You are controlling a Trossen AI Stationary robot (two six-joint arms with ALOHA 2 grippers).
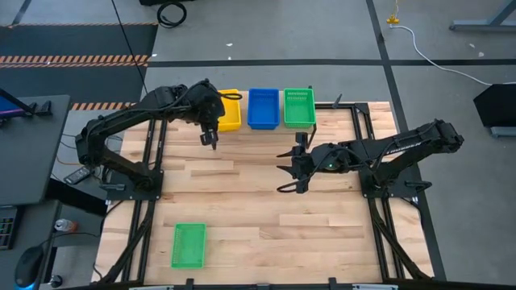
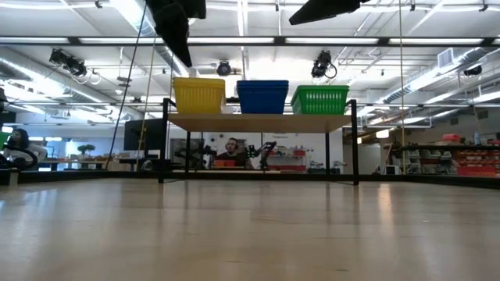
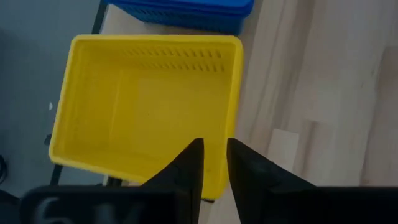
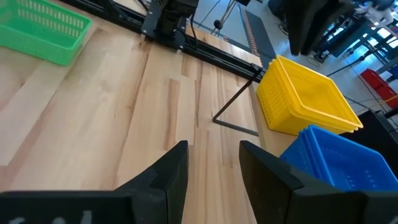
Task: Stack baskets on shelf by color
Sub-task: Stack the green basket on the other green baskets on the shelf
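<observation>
my left gripper (image 3: 214,163) hangs just above the near rim of the yellow basket stack (image 1: 228,110), fingers narrow with a slim gap, holding nothing. on the shelf (image 2: 262,122) the yellow stack sits at one end, the blue stack (image 1: 263,108) in the middle, the green stack (image 1: 298,107) at the other end. my right gripper (image 1: 288,167) waits over the tabletop (image 1: 258,201) in front of the shelf, fingers partly open and empty. one green basket (image 1: 189,245) lies well apart from the shelf, near the table's front edge.
</observation>
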